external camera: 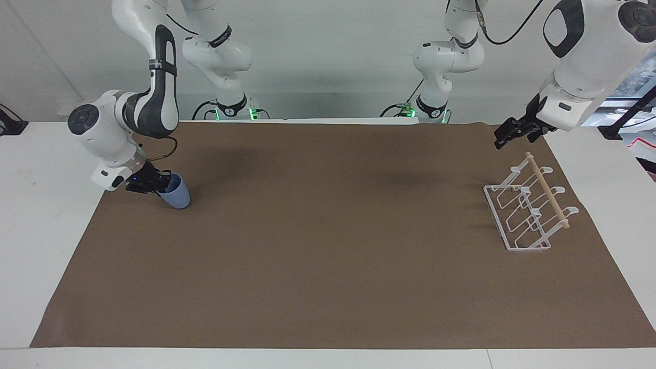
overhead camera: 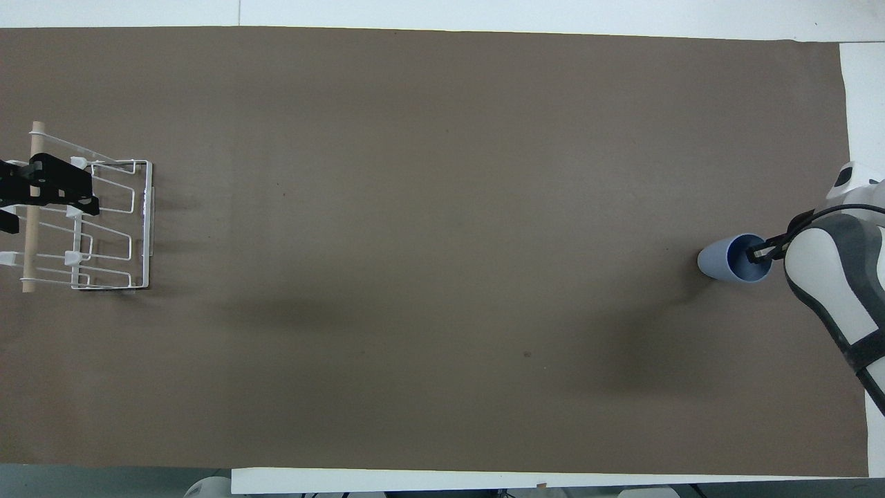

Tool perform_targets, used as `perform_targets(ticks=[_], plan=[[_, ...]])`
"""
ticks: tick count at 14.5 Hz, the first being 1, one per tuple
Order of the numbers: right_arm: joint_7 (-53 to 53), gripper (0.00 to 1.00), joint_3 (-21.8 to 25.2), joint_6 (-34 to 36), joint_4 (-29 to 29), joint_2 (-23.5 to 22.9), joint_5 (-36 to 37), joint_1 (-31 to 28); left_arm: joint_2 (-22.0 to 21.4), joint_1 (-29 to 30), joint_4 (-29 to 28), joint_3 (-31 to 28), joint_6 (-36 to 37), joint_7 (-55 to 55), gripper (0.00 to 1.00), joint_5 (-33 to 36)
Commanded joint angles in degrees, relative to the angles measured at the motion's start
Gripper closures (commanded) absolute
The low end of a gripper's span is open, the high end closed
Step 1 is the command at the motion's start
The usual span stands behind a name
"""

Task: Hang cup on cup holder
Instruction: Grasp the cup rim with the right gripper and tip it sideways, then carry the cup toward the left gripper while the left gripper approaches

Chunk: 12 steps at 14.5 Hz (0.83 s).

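On the brown mat at the right arm's end of the table sits the light-blue cup. It has no handle and gets thinner toward its bottom. It stands upright, with its open top facing up and its bottom touching the mat. From above, the cup shows its round open mouth, and the right gripper has one dark finger poking down inside that mouth. The gripper is pinching the cup's rim, one finger inside and one outside.

The white wire cup holder is well apart from the cup, at the left arm's end of the same mat. It has a flat frame at the bottom, bent wire loops standing up, and a light wooden stick running across the top. No cup hangs on it. From above, the cup holder shows its loops in rows, with the wooden stick along the side away from the cup.

The left gripper hangs in the air over about the middle of the cup holder, and it does not touch the rack. From above, the left gripper covers part of the stick. Its fingers are spread.
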<state>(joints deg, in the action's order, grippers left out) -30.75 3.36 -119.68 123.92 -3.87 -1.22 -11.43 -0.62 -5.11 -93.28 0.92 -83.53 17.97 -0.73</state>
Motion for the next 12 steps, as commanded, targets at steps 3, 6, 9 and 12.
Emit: perform_targets(ticks=[3,6,9,12], plan=[[-1.0,1.00,-4.0,19.0,-12.5,-0.4,-20.4,0.1,-3.7,-2.4,-5.6,0.3,-2.6,16.4,0.00,-1.5],[4.5,1.00,-5.6,21.9,-12.6,-0.2,-36.5,4.7,-3.7,-2.4,-5.9,0.3,-4.2,33.3,0.00,-10.2],[20.3,1.00,-5.6,20.5,-12.6,-0.2,-51.3,13.8,-3.9,-5.0,-6.1,0.7,-4.5,48.8,0.00,-11.7],[30.2,1.00,-5.6,12.1,-11.6,0.0,-58.4,23.7,-3.9,-6.7,-6.3,2.7,-8.6,68.3,0.00,-15.0]])
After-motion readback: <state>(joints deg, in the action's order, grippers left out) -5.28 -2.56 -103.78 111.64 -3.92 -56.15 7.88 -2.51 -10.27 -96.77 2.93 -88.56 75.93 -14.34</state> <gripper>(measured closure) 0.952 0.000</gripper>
